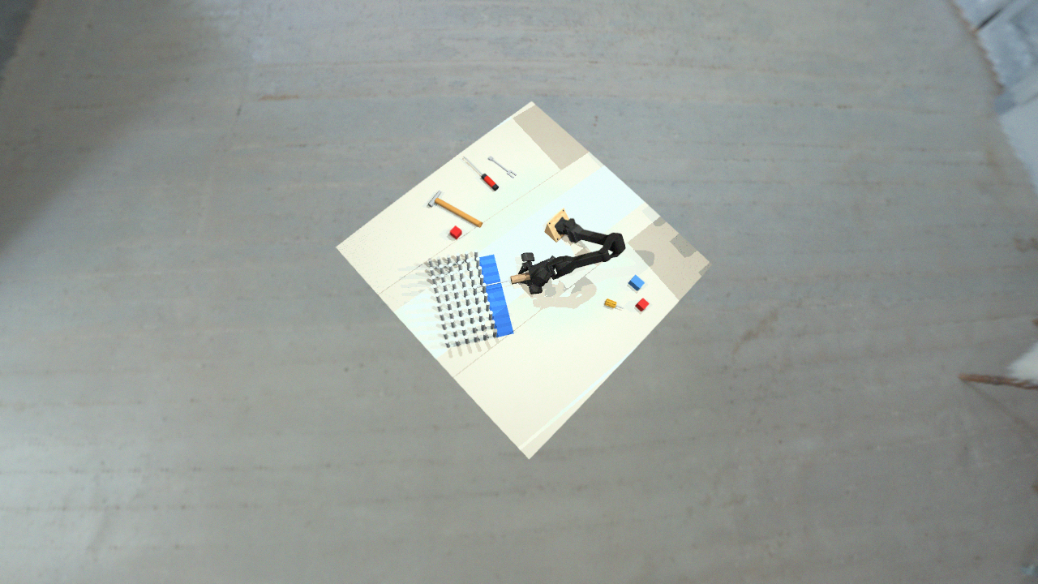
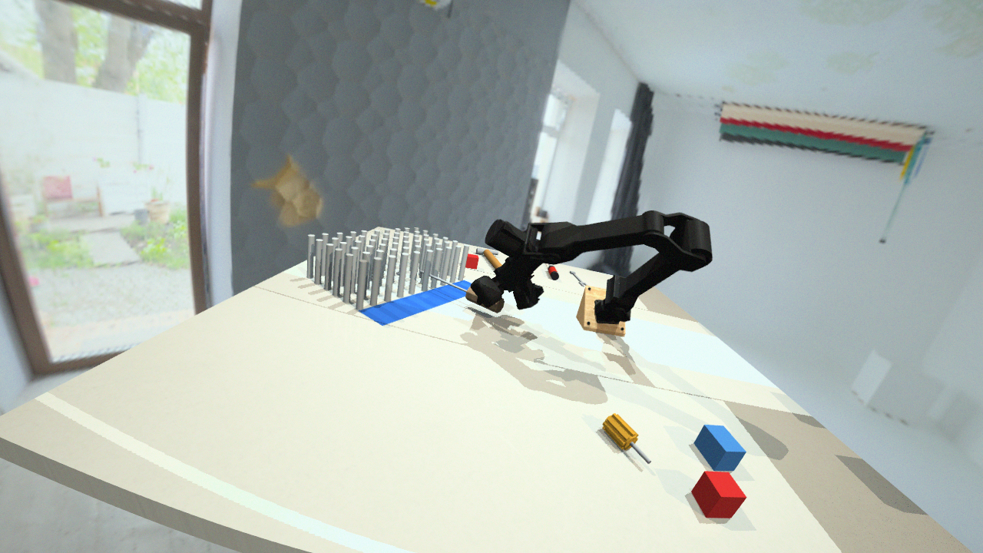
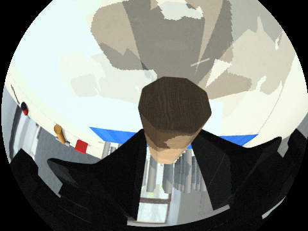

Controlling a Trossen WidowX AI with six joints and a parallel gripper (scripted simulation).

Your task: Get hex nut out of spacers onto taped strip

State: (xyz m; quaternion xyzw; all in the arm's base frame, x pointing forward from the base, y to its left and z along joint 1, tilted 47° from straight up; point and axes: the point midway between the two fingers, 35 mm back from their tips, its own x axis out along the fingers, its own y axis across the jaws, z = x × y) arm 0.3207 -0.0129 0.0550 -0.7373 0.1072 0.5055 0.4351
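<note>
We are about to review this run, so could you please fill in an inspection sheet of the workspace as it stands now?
Surface: pale table, blue strip before the spacers.
Job's things: spacers all upright; nut not visible; hook tool held, its wire reaching over the strip toward the spacers.
Clutter: hammer, screwdrivers, wrench, red blocks, blue block.
Gripper: fingers shut on the tool's wooden handle.
Cables: nothing seen.
Surroundings: window, grey wall.
</note>
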